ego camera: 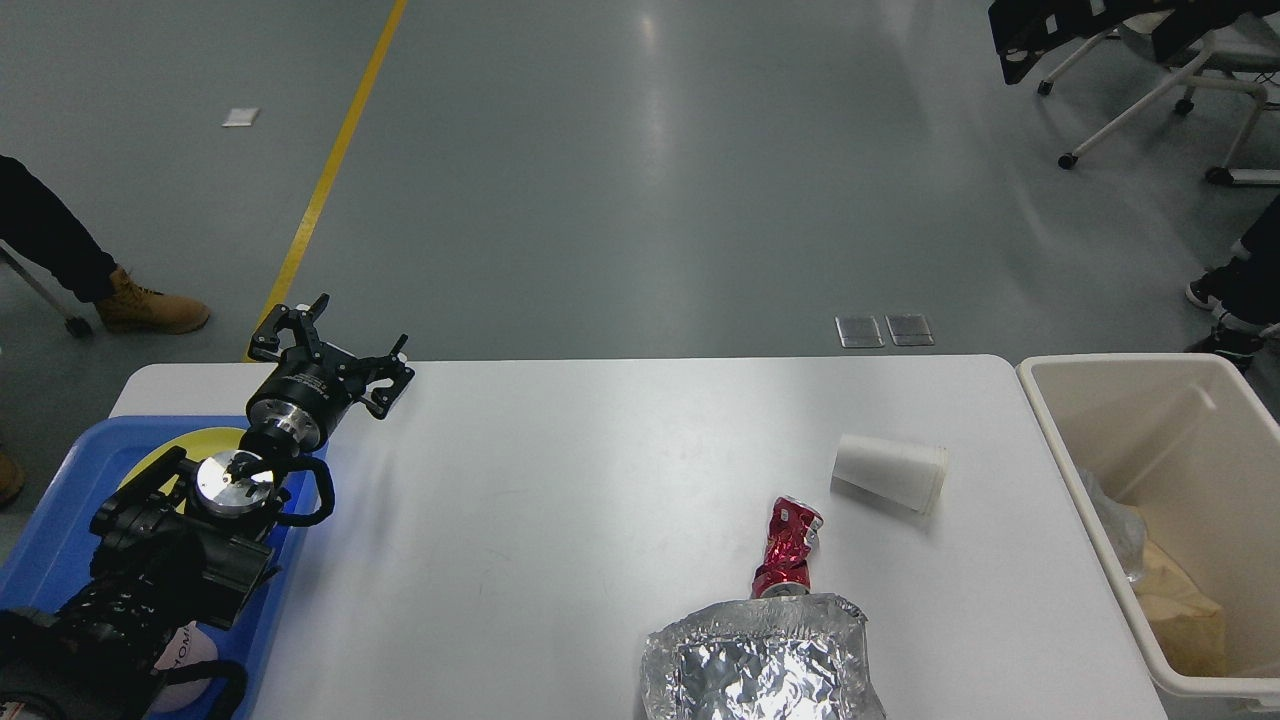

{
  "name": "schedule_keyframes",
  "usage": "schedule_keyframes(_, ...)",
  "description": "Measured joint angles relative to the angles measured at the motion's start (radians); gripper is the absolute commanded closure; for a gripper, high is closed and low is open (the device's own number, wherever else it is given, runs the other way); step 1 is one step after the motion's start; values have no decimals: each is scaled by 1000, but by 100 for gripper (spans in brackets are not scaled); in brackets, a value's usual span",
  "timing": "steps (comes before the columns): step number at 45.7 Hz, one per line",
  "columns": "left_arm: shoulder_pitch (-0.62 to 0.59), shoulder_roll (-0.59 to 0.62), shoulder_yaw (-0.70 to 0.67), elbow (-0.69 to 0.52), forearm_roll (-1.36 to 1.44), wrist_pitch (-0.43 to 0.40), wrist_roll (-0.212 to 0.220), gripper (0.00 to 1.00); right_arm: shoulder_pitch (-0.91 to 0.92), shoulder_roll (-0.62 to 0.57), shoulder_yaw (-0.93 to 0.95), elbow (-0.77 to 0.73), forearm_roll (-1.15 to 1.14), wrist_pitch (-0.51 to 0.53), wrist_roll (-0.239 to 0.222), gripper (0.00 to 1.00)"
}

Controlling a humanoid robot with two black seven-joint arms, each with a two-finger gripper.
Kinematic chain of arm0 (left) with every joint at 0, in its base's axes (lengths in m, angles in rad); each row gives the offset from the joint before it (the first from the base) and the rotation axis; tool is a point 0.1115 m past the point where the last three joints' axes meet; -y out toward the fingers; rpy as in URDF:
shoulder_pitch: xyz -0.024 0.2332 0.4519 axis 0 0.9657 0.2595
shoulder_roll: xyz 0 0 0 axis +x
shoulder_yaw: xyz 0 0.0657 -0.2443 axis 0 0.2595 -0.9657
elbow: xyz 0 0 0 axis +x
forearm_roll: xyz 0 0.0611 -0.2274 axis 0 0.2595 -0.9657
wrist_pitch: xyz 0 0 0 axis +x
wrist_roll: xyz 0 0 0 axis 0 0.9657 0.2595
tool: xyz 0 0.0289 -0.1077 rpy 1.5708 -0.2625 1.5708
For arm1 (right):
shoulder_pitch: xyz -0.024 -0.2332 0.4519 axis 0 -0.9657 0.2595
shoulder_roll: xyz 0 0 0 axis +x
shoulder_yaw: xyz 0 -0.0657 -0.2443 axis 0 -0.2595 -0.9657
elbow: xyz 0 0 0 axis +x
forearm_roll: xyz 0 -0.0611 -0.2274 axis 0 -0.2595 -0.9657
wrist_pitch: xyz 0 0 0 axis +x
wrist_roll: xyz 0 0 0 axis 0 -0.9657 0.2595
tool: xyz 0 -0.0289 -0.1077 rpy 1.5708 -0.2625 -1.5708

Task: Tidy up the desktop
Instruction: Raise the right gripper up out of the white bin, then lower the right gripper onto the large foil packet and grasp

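Desktop: our white desktop (560, 500) fills the lower middle of the view, between the tray on our left and the bin on our right.
Left claw: our left gripper (335, 345) hangs over the far left corner of the desktop, fingers spread wide apart, nothing between them.
Right claw: our right gripper shows at the top right of the view.
Tray: the blue tray (50, 540) sits at the left edge of the desktop, largely covered by our left arm; a yellow plate (175, 450) lies in it, only part showing.
Bin: the beige bin (1120, 480) stands just beside the right edge; a clear bag (1118, 535) and some crumpled tan paper (1185, 605) lie at its near end, the far end bare.
Cup: a white paper cup (890, 472) lies on its side on the right half of the desktop, apart from the bin.
Can: a crushed red can (788, 548) lies near the cup, its near end touching the foil.
Foil: a crumpled silver foil bag (760, 665) lies at the near edge.
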Motion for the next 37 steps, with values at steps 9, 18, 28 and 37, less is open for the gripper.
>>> schedule_keyframes(9, 0, 0, 0, 0, 0, 0, 0, 4, -50, -26, -19, 110, -6, 0, -3, 0)
schedule_keyframes(18, 0, 0, 0, 0, 0, 0, 0, 4, -78, -45, -72, 441, -11, -181, -4, 0)
schedule_keyframes(28, 0, 0, 0, 0, 0, 0, 0, 4, -187, -20, -69, 565, 1, -393, -1, 0)
schedule_keyframes(37, 0, 0, 0, 0, 0, 0, 0, 4, -281, -14, -49, 565, 3, -404, -5, 0)
